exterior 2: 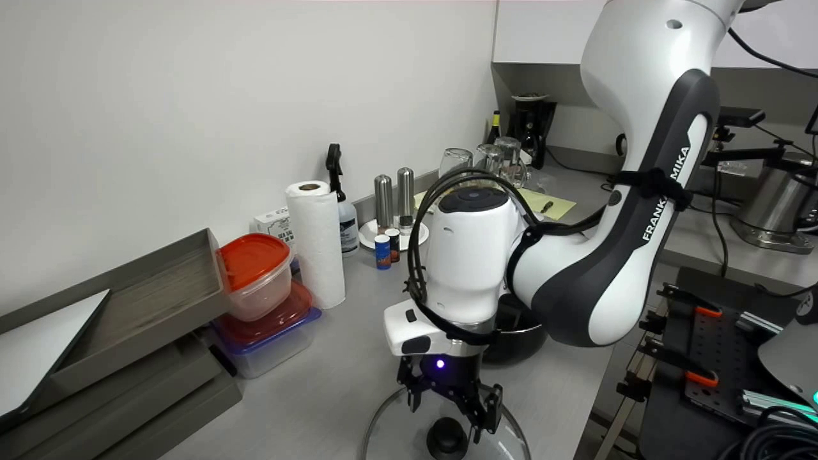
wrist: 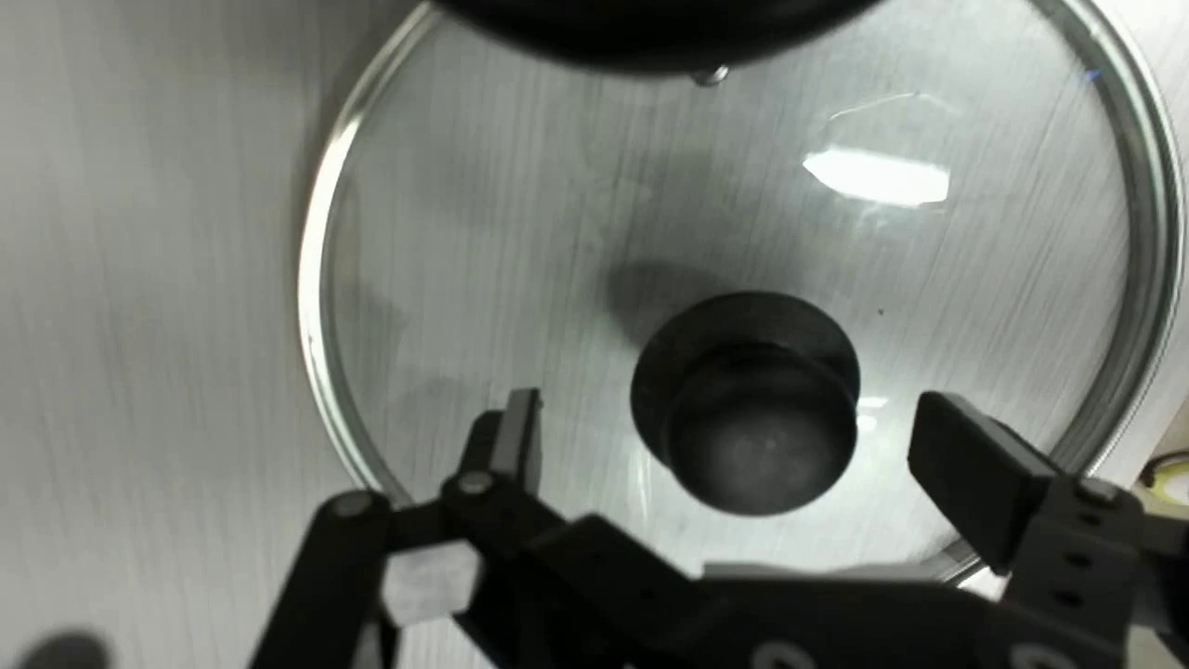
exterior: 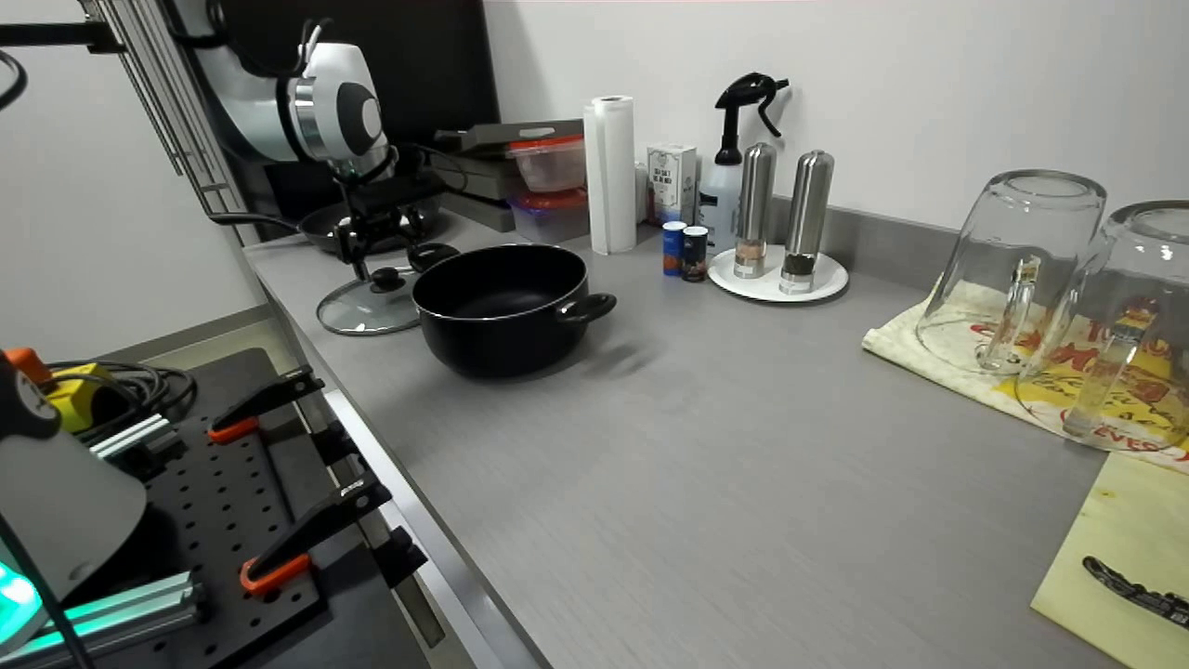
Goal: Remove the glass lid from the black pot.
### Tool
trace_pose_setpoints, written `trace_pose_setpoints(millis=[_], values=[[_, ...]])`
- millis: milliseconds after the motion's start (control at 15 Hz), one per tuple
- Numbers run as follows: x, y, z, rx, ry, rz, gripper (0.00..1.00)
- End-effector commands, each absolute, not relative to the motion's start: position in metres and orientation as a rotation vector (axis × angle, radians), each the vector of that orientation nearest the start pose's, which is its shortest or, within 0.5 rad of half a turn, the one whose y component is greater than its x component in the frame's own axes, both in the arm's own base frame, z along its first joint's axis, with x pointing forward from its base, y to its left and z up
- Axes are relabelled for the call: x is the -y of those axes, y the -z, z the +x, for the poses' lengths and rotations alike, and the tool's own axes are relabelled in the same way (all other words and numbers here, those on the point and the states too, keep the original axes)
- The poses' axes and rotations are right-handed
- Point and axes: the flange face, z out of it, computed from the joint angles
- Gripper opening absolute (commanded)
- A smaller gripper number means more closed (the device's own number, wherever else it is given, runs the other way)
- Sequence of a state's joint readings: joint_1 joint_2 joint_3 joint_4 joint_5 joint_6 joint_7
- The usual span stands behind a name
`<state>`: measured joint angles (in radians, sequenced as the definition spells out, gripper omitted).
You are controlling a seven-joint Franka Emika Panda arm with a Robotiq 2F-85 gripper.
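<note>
The glass lid (exterior: pixel 358 313) lies on the counter beside the black pot (exterior: pixel 502 339), close to the counter's edge. It also shows in an exterior view (exterior 2: pixel 399 431), cut off by the bottom, and fills much of the wrist view (wrist: pixel 520 232). Its black knob (wrist: pixel 762 437) points up. The pot stands uncovered; the arm partly hides it in an exterior view (exterior 2: pixel 516 344). My gripper (wrist: pixel 729 409) is open over the lid, also seen in both exterior views (exterior: pixel 385 255) (exterior 2: pixel 446 418). In the wrist view the knob shows between the fingers, apart from both.
A frying pan (exterior: pixel 325 223) and grey trays (exterior 2: pixel 160 275) stand near the lid. Plastic containers (exterior 2: pixel 255 281), a paper towel roll (exterior 2: pixel 317 249), a spray bottle (exterior 2: pixel 347 223) and a plate with two grinders (exterior: pixel 778 286) line the wall. Glass mugs (exterior: pixel 1012 269) stand further along.
</note>
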<state>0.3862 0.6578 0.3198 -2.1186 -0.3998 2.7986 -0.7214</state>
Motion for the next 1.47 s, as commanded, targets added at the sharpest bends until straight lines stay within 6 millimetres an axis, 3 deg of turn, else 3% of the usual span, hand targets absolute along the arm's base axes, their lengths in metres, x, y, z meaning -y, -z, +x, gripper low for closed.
trace_pose_setpoints(millis=[0, 533, 1000, 1333, 1400], values=[[-0.396, -0.153, 0.420, -2.393, -0.260, 2.037, 1.00], [-0.389, -0.210, 0.444, -2.296, -0.380, 2.061, 1.00], [-0.349, -0.270, 0.475, -2.026, -0.402, 2.175, 1.00], [-0.315, -0.295, 0.489, -1.817, -0.316, 2.256, 1.00], [-0.324, -0.285, 0.495, -1.885, -0.343, 2.246, 1.00]])
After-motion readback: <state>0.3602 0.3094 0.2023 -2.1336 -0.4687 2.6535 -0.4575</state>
